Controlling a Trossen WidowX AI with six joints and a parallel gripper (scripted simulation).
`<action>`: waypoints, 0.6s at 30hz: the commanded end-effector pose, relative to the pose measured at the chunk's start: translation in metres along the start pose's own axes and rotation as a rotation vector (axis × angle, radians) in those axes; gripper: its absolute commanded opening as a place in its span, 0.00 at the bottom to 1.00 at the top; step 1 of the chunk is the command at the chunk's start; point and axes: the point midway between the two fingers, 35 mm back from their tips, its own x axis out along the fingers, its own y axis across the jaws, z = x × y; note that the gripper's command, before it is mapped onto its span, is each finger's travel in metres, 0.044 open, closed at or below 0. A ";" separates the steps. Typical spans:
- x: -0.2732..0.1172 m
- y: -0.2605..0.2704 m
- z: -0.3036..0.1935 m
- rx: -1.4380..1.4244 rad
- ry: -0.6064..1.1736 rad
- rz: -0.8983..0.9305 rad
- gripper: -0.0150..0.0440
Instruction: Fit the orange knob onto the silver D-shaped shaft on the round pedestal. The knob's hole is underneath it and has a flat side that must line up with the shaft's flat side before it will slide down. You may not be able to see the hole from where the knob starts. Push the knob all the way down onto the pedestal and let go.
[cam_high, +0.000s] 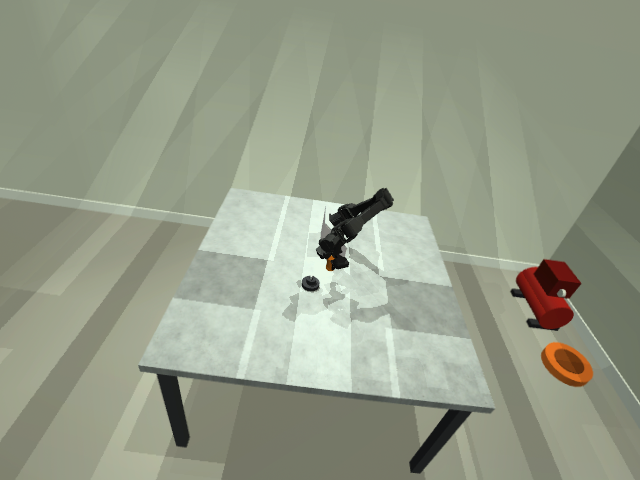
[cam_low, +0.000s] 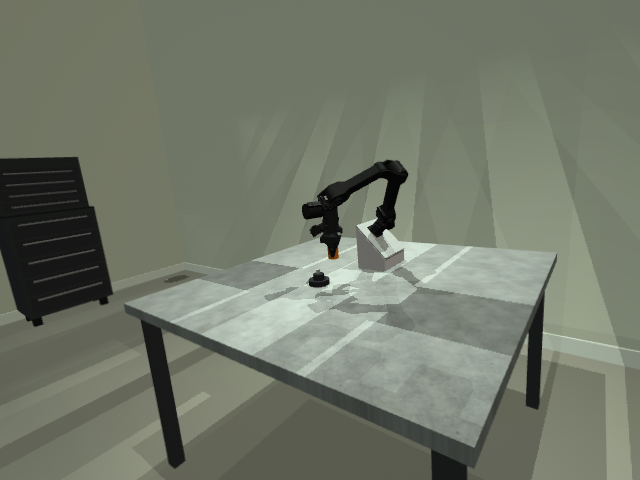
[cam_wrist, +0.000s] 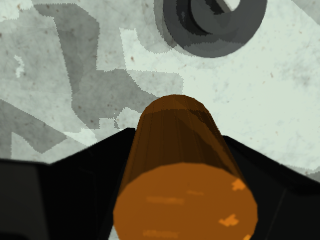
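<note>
The orange knob (cam_high: 329, 264) (cam_low: 335, 257) (cam_wrist: 185, 200) is held upright above the table. My gripper (cam_low: 332, 253) (cam_wrist: 176, 140) is shut on its sides, one finger on each side. The dark round pedestal (cam_high: 310, 285) (cam_low: 318, 282) (cam_wrist: 215, 47) stands on the table, apart from the knob and lower than it. In the wrist view it is beyond the knob, at the top edge and partly cut off. Its silver shaft (cam_low: 317, 271) (cam_wrist: 230, 4) points up from the middle. The knob's underside and hole are hidden.
The grey table (cam_high: 196, 335) (cam_low: 330, 330) carries the arm's pale wedge-shaped base (cam_low: 368, 253), behind the knob. Shadows of the arm fall beside the pedestal. A red machine (cam_high: 542, 299) and an orange ring (cam_high: 550, 364) are off the table, and a dark drawer cabinet (cam_low: 56, 258) stands at the far left.
</note>
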 end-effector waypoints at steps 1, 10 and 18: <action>0.002 -0.002 0.012 -0.006 -0.008 0.002 0.25; 0.012 -0.012 0.037 -0.005 -0.007 0.002 0.25; 0.021 -0.022 0.059 -0.004 -0.006 0.003 0.25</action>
